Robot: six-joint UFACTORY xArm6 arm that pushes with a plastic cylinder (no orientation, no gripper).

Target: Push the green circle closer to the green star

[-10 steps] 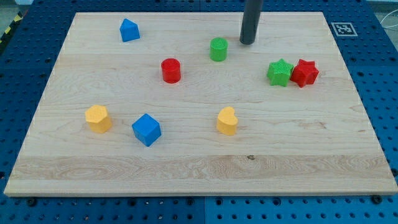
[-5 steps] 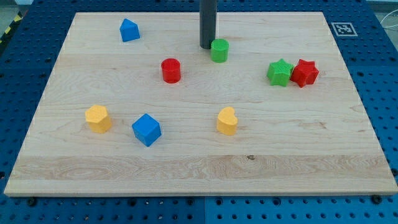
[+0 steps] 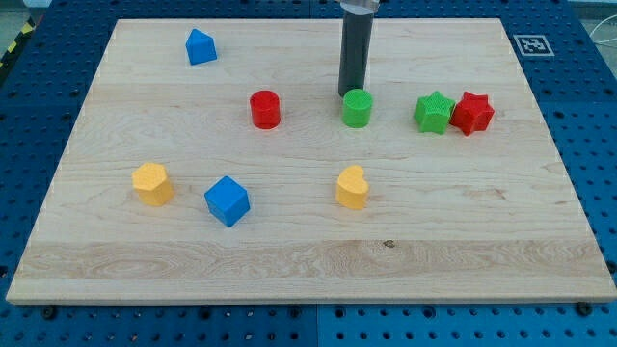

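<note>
tip point(image 3: 351, 93) touching green circle's point(image 3: 358, 109) top edge | green star point(image 3: 434, 113) rightward | no claw

A pale wooden surface point(image 3: 289, 260) with visible grain fills most of the view, evenly lit. It lies on a blue perforated base point(image 3: 39, 116) — rows of small holes show on every side. A black-and-white marker point(image 3: 533, 44) sits at the far right corner — yellow-black striping point(image 3: 12, 48) edges the far left.

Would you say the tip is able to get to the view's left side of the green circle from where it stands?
Probably yes: my tip sits just above the green circle, and nothing stands beside its left.
</note>
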